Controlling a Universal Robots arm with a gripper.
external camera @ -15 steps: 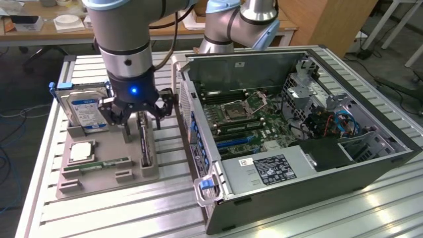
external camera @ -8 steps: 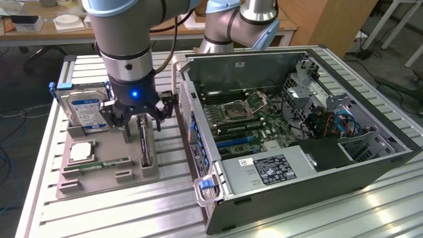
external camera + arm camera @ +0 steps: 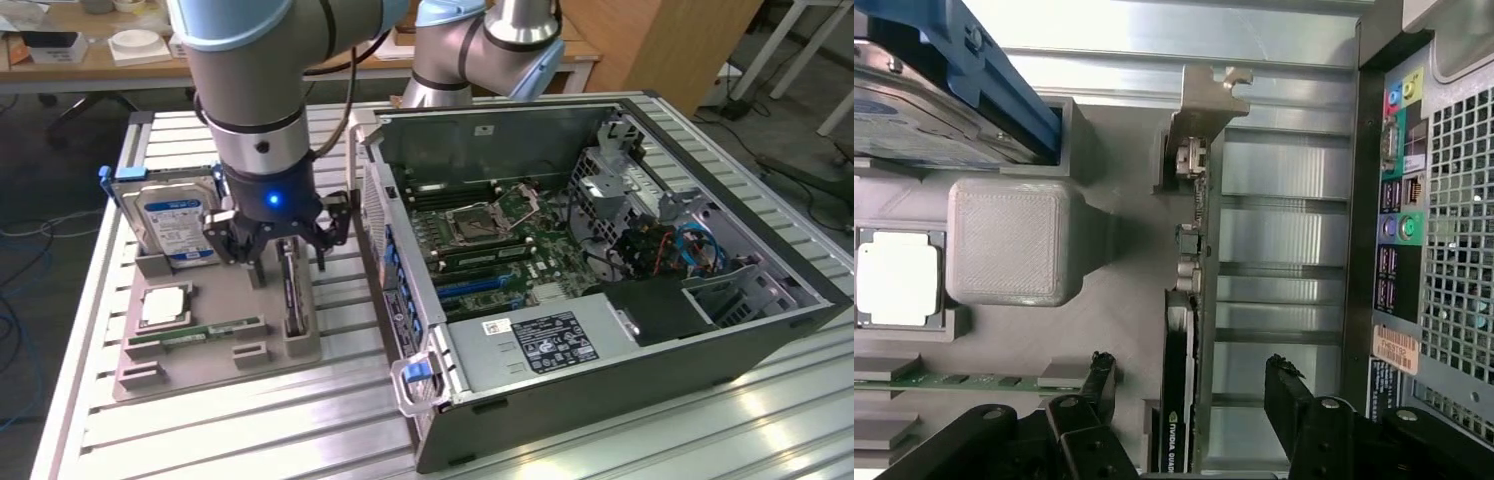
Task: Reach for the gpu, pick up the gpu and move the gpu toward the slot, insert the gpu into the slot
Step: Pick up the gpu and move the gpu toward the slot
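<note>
Hanging released over the grey tray [image 3: 200,365], my claw [image 3: 283,264] has its 2 fingers [image 3: 1097,385] spread wide, 1 on each side of the gpu [image 3: 292,300], neither pressing it. The gpu stands on its long edge in the tray's slot, along the edge nearest the computer case, left of centre in the exterior view.

Closest around it, a grey block [image 3: 1009,240] of the tray rises near the card on the side away from the case. Past that lie the processor chip [image 3: 163,305], flat in its pocket, and the green memory stick [image 3: 200,332], on its long edge in its holders. On the case side, bare slats of the metal table [image 3: 267,440] lie between tray and case. Farther up the tray, the blue-labelled hard drive [image 3: 175,222] stands upright in its holder, close beside my wrist. The open computer case [image 3: 627,400] takes the exterior view's right, lying on its side with the motherboard [image 3: 541,245] facing up. Its port panel [image 3: 1399,220] faces the tray, and that wall stands between the card and the board. A wooden desk [image 3: 80,65] sits at the upper left, well behind.

The gpu's long axis runs from lower to upper in the exterior view, parallel to the case's port wall. Its silvery bracket [image 3: 1204,100] is at the hard drive's end; its dark printed end lies between my fingers.
</note>
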